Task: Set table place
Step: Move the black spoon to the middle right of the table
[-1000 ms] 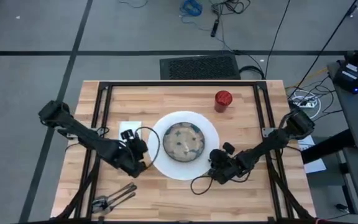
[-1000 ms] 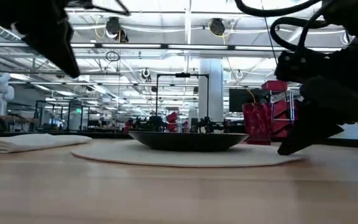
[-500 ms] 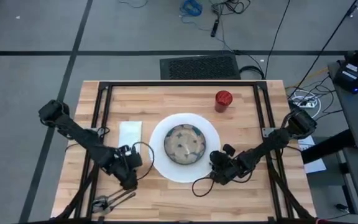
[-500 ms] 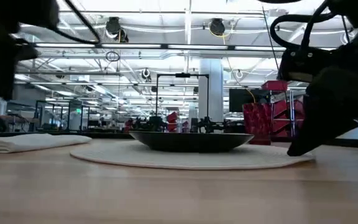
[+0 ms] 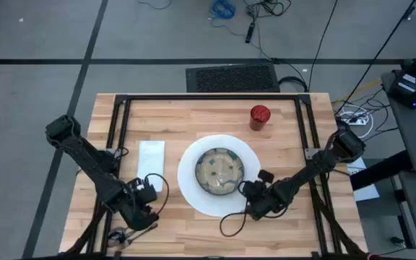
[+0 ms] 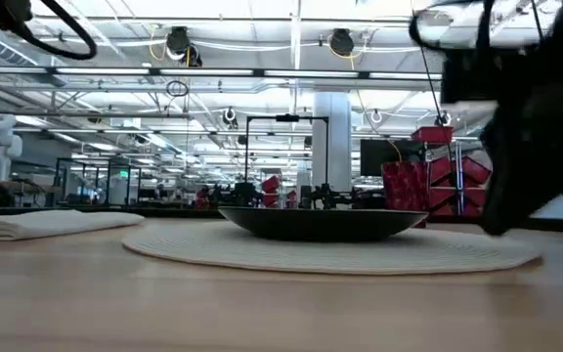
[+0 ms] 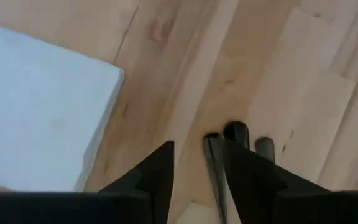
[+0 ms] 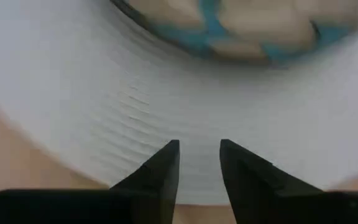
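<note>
On the pale plank wooden counter (image 5: pixel 193 119), the large round white plate (image 5: pixel 193 193) carries the speckled beige bowl (image 5: pixel 221 171). The right claw (image 8: pixel 199 163) sits at the plate's near-right rim, narrowly parted. The left claw (image 7: pixel 197 163) hovers narrowly parted over the dark metal cutlery (image 7: pixel 236 134), near the white cloth napkin (image 5: pixel 151 157). The small red cup (image 5: pixel 259 115) stands well apart.

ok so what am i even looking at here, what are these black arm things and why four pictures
They are two robot arms at a wooden table, filmed from overhead, from table height, and from a camera on each wrist. On the table: a white plate with a bowl on it, a napkin, a red cup and dark cutlery. The left gripper hangs open over the cutlery. The right gripper is open at the plate's edge. Neither holds anything.
</note>
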{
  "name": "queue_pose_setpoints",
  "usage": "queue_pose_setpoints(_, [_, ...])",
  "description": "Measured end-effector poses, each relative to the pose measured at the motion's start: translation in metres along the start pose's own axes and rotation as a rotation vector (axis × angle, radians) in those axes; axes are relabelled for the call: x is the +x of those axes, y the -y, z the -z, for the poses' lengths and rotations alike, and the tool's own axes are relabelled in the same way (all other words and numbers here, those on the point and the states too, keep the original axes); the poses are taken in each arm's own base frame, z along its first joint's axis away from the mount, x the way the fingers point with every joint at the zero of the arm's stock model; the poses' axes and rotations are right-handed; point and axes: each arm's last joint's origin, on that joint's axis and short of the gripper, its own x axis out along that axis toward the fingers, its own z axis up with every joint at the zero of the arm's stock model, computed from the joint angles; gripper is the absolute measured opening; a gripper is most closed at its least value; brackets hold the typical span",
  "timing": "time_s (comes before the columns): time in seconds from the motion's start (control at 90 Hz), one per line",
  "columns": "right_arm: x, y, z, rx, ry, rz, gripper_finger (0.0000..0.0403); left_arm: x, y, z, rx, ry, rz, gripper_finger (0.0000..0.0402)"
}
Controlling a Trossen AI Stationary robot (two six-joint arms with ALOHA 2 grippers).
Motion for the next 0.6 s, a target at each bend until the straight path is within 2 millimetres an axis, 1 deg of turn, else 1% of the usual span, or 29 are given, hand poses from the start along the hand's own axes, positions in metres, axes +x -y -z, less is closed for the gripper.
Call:
queue_pose_setpoints(0.144, [-0.012, -0.007, -0.011, -0.009, 0.041, -0.004, 0.0105, 0.001, 0.006, 0.012, -0.082, -0.082, 0.022, 0.0121])
queue_pose_setpoints(0.256, [-0.02, -0.013, -0.01, -0.018, 0.069, -0.003, 0.0105, 0.005, 0.012, 0.028, -0.106, -0.139, 0.016, 0.0121])
queue_pose_setpoints(0.411, [-0.031, -0.022, -0.007, -0.021, 0.152, 0.01, 0.0105, 0.02, 0.021, 0.05, -0.105, -0.246, -0.033, 0.0121])
queue_pose_setpoints(0.533, [-0.034, -0.023, -0.003, -0.004, 0.158, 0.012, 0.0105, 0.035, 0.025, 0.063, -0.098, -0.325, -0.086, 0.0121])
queue_pose_setpoints(0.6, [-0.035, -0.024, -0.001, -0.001, 0.161, 0.019, 0.0105, 0.041, 0.029, 0.068, -0.086, -0.342, -0.085, 0.0121])
